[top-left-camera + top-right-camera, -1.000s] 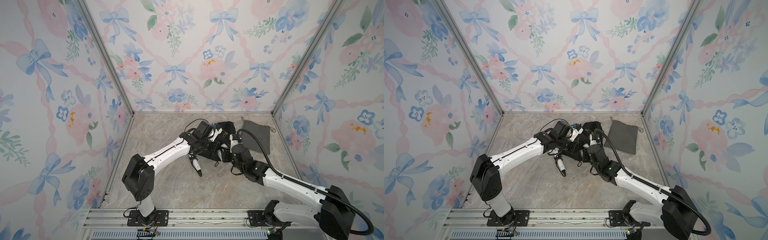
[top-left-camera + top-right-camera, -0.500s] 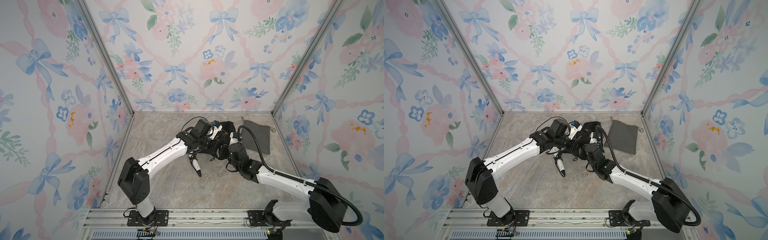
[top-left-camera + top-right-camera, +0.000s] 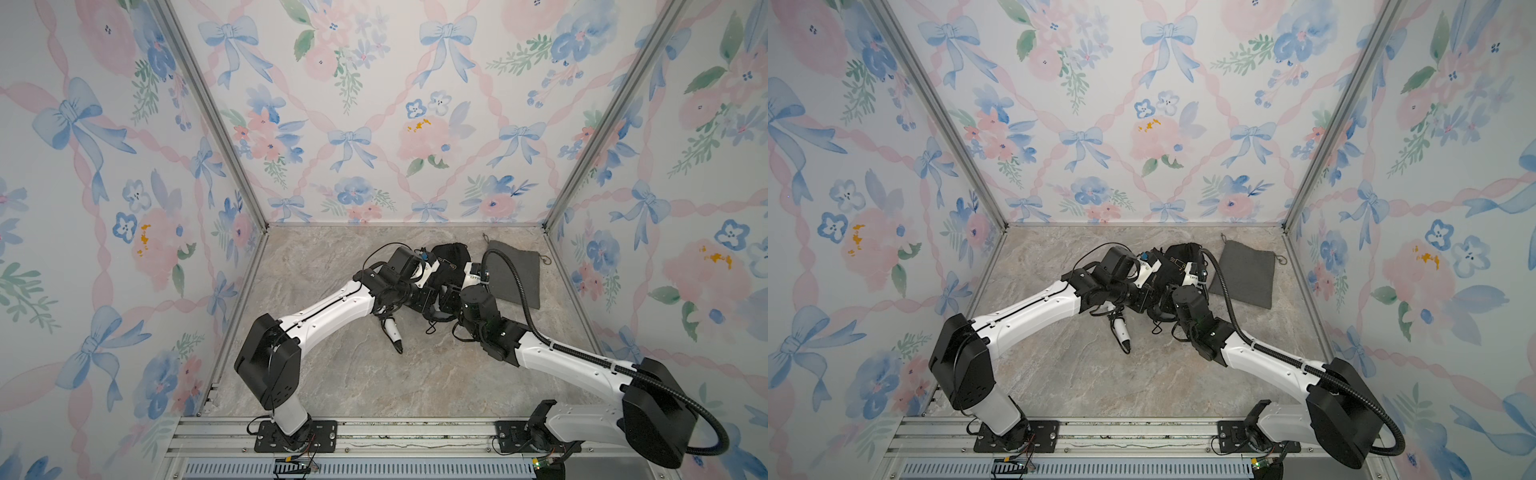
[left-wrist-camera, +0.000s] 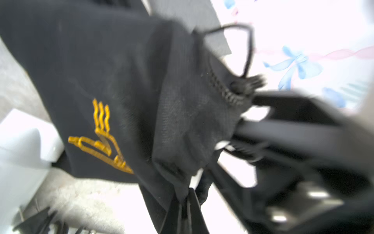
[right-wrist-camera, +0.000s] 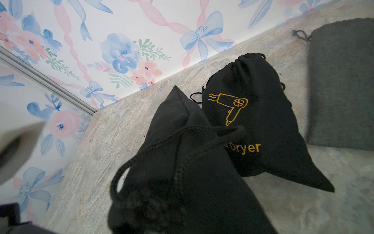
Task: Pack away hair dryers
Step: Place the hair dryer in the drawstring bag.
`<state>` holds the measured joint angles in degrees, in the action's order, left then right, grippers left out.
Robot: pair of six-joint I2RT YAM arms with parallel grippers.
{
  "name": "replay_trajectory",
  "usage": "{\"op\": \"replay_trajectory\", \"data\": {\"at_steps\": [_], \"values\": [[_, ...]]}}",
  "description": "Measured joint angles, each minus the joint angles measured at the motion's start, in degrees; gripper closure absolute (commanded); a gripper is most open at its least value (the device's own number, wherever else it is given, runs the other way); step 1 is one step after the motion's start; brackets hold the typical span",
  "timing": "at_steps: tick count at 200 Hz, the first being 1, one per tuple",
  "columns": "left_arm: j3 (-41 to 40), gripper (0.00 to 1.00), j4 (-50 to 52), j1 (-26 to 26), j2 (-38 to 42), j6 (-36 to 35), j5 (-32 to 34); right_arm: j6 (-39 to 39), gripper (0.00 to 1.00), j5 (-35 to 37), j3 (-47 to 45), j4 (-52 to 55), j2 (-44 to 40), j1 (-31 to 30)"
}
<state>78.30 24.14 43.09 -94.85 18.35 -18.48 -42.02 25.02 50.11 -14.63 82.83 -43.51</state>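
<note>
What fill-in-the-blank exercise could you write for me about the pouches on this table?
1. The yellow drawing on the cinched black pouch shows a ___.
2. The word readable under that drawing is ___.
3. The flat pouch lying beside it is ___ in colour.
4. The left gripper pinches the fabric of a second pouch, whose colour is ___.
Missing words: hair dryer; Dryer; grey; black.

The flat pouch (image 3: pixel 513 272) lies on the table (image 3: pixel 332 374) at the back right. Just left of it lies a full pouch (image 5: pixel 263 141), with a third pouch (image 5: pixel 182 182) before that one, overlapping it in the right wrist view. Farther left of the flat pouch and nearer the front, a hair dryer lies on the table.
</note>
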Motion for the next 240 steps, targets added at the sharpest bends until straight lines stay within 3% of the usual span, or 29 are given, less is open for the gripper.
{"op": "replay_trajectory", "data": {"at_steps": [65,128,194,240], "values": [[2.9,0.92,0.0,-0.3,0.5,0.4,-0.9,0.0,0.59,1.2,0.0,-1.0,3.3,-0.1],[0.6,0.93,0.0,-4.6,0.5,0.3,-0.9,-0.2,0.26,-0.7,0.0,0.9,0.4,-1.3],[-1.8,0.93,0.0,-7.7,0.4,-0.2,0.1,2.5,0.22,-1.9,-3.5,7.0,-8.9,-7.7],[-2.4,0.93,0.2,-8.5,0.4,-0.3,0.7,7.0,0.22,-1.3,-8.5,12.1,-17.8,-8.9]]}}
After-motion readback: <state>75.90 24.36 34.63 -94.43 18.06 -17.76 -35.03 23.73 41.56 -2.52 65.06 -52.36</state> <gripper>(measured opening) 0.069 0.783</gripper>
